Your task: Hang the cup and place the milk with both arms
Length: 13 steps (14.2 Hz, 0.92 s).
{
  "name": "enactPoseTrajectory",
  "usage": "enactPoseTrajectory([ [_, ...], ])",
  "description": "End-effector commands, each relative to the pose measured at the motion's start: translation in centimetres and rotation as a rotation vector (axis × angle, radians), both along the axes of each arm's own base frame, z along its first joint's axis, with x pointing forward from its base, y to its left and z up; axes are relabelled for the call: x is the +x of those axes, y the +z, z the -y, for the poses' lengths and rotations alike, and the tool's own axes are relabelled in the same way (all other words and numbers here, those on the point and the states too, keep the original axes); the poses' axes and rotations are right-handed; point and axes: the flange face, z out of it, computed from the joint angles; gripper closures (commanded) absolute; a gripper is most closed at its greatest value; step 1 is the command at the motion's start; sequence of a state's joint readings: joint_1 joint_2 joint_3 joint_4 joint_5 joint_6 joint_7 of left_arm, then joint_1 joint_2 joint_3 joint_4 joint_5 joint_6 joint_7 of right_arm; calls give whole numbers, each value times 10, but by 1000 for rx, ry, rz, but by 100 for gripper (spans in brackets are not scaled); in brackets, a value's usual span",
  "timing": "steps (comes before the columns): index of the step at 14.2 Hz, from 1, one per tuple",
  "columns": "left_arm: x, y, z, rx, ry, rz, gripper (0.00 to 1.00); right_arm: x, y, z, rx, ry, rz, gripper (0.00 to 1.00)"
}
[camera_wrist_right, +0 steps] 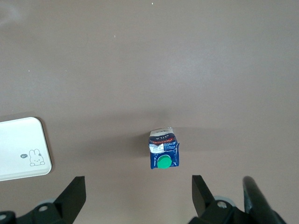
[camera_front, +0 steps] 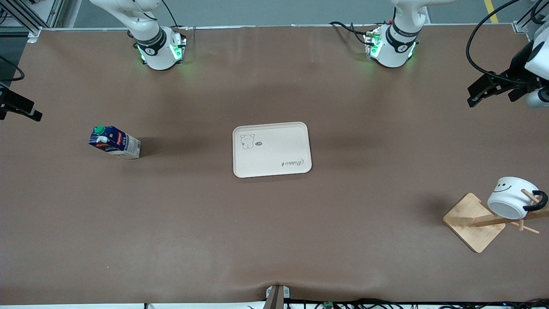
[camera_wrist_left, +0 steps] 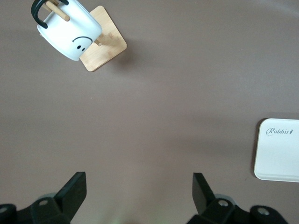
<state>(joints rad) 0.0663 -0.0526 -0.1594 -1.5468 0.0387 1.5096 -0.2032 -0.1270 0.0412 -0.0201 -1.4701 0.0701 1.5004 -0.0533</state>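
Note:
The white smiley cup (camera_front: 511,198) hangs by its black handle on a peg of a wooden rack (camera_front: 473,223) at the left arm's end of the table. It also shows in the left wrist view (camera_wrist_left: 70,31). The blue milk carton (camera_front: 114,143) with a green cap stands on the table toward the right arm's end, and shows in the right wrist view (camera_wrist_right: 163,150). My left gripper (camera_wrist_left: 138,196) is open and empty, high over bare table at the left arm's end (camera_front: 474,99). My right gripper (camera_wrist_right: 138,196) is open and empty, up near the milk at the table's edge (camera_front: 33,113).
A cream tray (camera_front: 271,149) with a rabbit drawing lies flat at the table's middle, between the milk and the rack. It shows at the edge of both wrist views (camera_wrist_left: 279,149) (camera_wrist_right: 22,148). The brown table (camera_front: 274,223) holds nothing else.

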Motion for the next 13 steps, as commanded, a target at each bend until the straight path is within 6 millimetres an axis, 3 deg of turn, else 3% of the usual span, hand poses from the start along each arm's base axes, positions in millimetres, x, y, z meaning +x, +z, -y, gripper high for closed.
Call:
enactPoseTrajectory([
  [1, -7, 3, 2, -15, 0, -9, 0, 2, 17, 1, -19, 7, 33, 0],
  [8, -9, 4, -1, -17, 3, -24, 0, 2, 19, 1, -22, 4, 36, 0],
  [13, 0, 13, -6, -19, 3, 0, 0, 4, 21, 5, -28, -5, 58, 0],
])
